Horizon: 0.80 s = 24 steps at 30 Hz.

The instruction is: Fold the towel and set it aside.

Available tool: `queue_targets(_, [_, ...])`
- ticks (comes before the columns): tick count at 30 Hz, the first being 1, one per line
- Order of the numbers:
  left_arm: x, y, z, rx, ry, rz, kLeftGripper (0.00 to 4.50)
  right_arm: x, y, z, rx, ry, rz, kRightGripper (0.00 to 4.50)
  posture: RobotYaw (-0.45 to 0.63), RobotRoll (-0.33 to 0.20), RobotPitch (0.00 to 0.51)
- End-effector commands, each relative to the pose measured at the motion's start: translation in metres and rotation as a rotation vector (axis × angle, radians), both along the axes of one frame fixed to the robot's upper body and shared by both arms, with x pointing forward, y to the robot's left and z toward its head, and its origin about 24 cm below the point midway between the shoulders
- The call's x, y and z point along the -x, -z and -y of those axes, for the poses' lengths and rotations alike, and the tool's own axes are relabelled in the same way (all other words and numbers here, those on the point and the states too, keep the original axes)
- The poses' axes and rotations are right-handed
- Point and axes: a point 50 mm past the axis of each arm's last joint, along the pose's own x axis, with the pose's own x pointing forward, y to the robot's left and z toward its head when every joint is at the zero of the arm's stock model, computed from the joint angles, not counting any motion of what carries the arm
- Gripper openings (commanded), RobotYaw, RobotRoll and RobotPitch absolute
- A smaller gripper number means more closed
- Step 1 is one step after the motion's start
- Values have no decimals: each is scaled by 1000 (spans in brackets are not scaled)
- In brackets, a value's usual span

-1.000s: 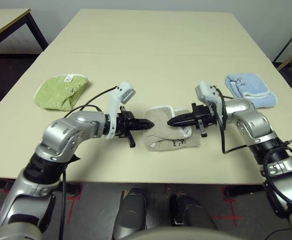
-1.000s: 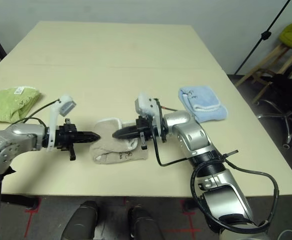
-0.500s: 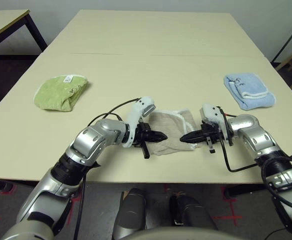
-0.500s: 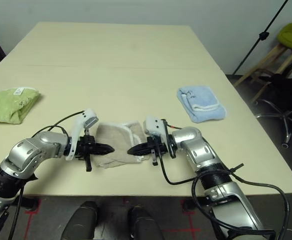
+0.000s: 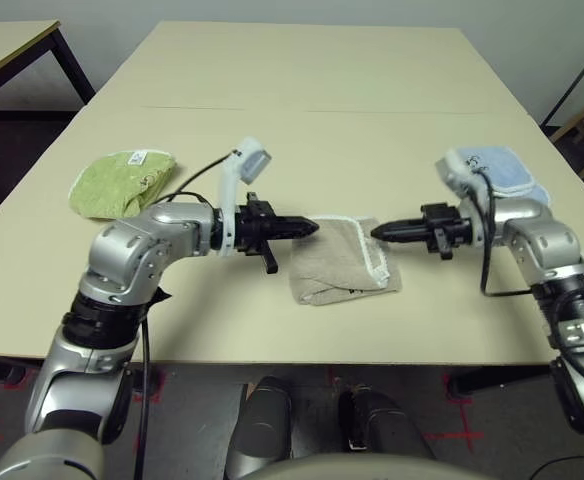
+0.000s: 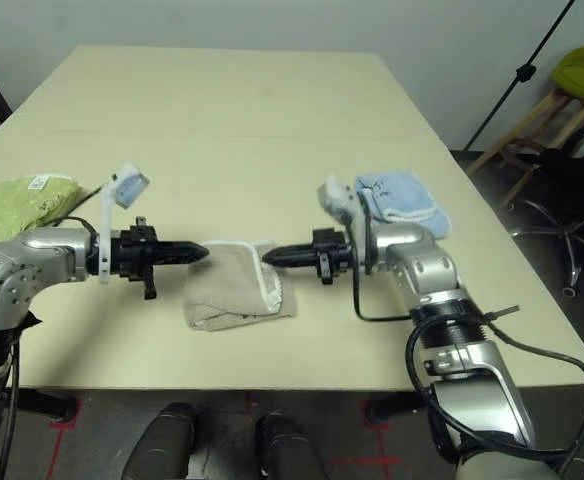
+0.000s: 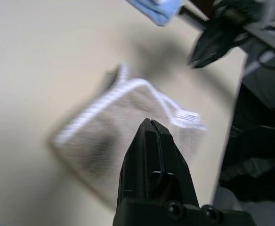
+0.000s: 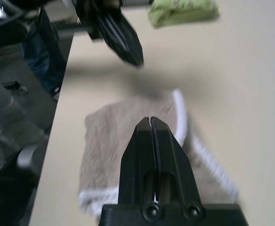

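The green folded cloth (image 5: 122, 183) is lying on the table (image 5: 302, 110), well out to the far left of the left gripper (image 5: 310, 227) and behind its arm. The left gripper is hanging above the table with its two black fingers pressed together and holding nothing; its tip is pointing toward the right gripper (image 5: 380, 232). The towel (image 5: 340, 261), beige-grey with white stitched edging, is lying folded on the table between the two grippers, just below and slightly nearer the table's front edge than their tips; neither gripper is touching it. In the left wrist view a white tag (image 7: 188, 116) is showing at one corner of the towel. The right gripper is likewise sitting with its fingers closed flush together, empty, its tip facing the left gripper's across the towel. The light blue folded cloth (image 5: 507, 172) is lying just behind the right gripper's wrist, partly covered by the arm.
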Motion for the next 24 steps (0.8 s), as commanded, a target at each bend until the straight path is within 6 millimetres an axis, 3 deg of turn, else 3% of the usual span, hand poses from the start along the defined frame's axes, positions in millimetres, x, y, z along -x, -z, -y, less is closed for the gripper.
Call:
queue_targets(1, [-9, 16, 6, -25, -1, -1, 0, -4, 15, -14, 35, -12, 4, 62, 199, 0, 156])
queue_targets(6, [-20, 40, 15, -60, -28, 3, 0, -8, 36, -26, 70, -7, 3, 62, 202, 0, 158])
queue_targets(13, [-18, 72, 18, -124, -44, -18, 0, -10, 75, -19, 196, 68, -16, 62, 199, 0, 158])
queue_targets(18, [-7, 82, 27, -122, 0, -43, 0, -5, 94, -10, 243, 76, -51, 62, 200, 0, 162])
queue_targets(24, [-1, 79, 30, -97, -2, -45, 0, -3, 101, -6, 249, 83, -61, 62, 206, 0, 166])
